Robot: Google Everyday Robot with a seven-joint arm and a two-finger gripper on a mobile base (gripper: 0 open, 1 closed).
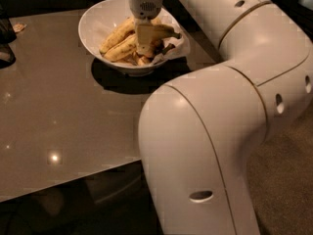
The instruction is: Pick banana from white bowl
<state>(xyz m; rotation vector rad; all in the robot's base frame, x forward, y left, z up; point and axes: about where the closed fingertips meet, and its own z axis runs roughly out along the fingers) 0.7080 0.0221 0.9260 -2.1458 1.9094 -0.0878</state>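
The white bowl (93, 14) sits by the desk's (58, 111) far edge, toward the far right corner. Inside it lie several bananas (116, 35), yellow with brown spots. They are piled across the middle on crumpled white paper (179, 44) that pokes over the right rim.

The gripper (145, 42) is down inside the bowl, hanging straight from the wrist. Its tip is in among the pile, a bit right of the bowl's centre. A crosswise banana (160, 32) lies right at the gripper, touching it or just against it. Whether the gripper is spread, pressed together or pinching that one, I cannot tell. The tip is sunk into the pile and reads the same colour as the fruit.

Progress, my read: the reach is done and so is the descent into the bowl. The grasp may be on or just about to happen, unclear which. Nothing is lifted; every piece looks to rest in the bowl, none above the rim. Left to do: secure one banana, then raise it clear of the rim and the paper. Call it halfway at most.

The big white arm (230, 92) bends across the desk's near right corner and right edge, hiding that side. A dark object (5, 43) sits at the far left edge, well apart from the bowl and not in play.
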